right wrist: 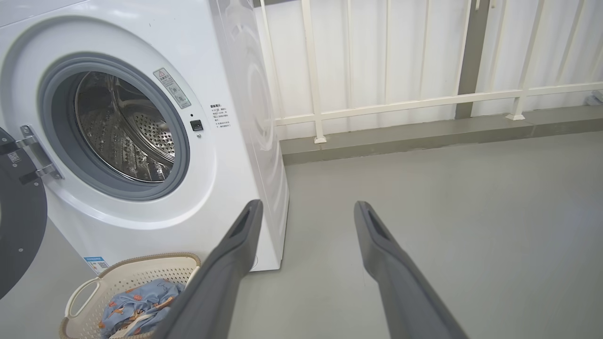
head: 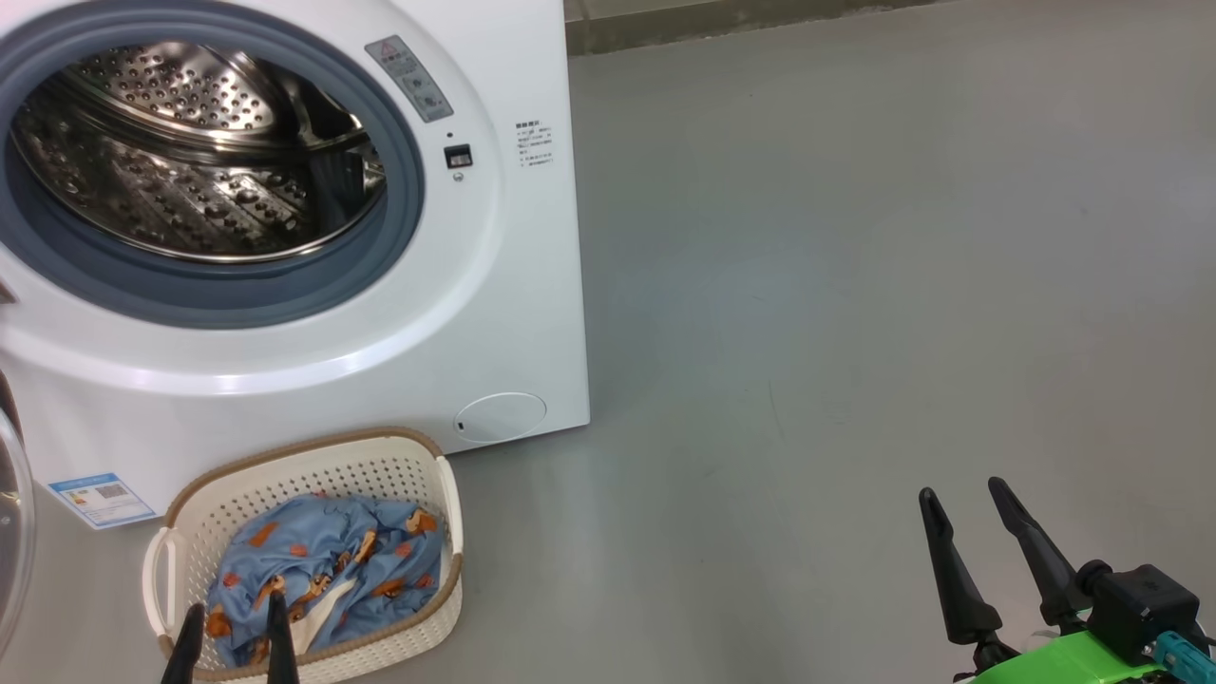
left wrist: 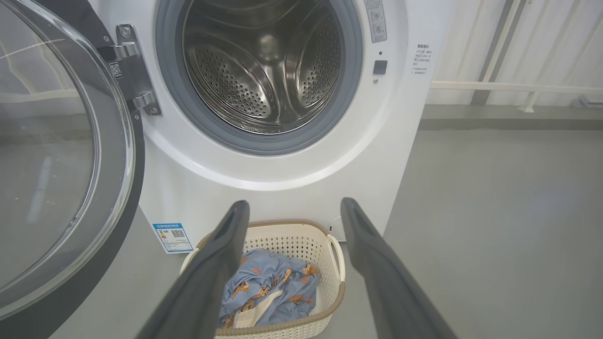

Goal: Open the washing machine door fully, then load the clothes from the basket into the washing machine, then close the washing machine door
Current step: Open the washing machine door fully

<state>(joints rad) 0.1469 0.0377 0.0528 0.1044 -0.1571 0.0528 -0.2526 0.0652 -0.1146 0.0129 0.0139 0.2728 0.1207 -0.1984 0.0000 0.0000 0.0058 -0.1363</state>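
Observation:
The white washing machine [head: 513, 313] stands at the upper left, its steel drum [head: 190, 152] showing nothing inside. The washing machine door [left wrist: 70, 165] is swung wide open to the left on its hinge. On the floor in front sits the cream basket [head: 380, 472], holding the light blue clothes [head: 323, 560] in a crumpled heap. My left gripper [head: 235, 603] hovers open well above and back from the basket, nothing between its fingers. My right gripper [head: 961, 489] is open and empty over bare floor, far to the right of the basket.
Grey floor [head: 855, 285] stretches to the right of the machine. A white railing [right wrist: 400, 103] on a low kerb runs along the back. A blue label sticker [left wrist: 173, 237] sits low on the machine front beside the basket.

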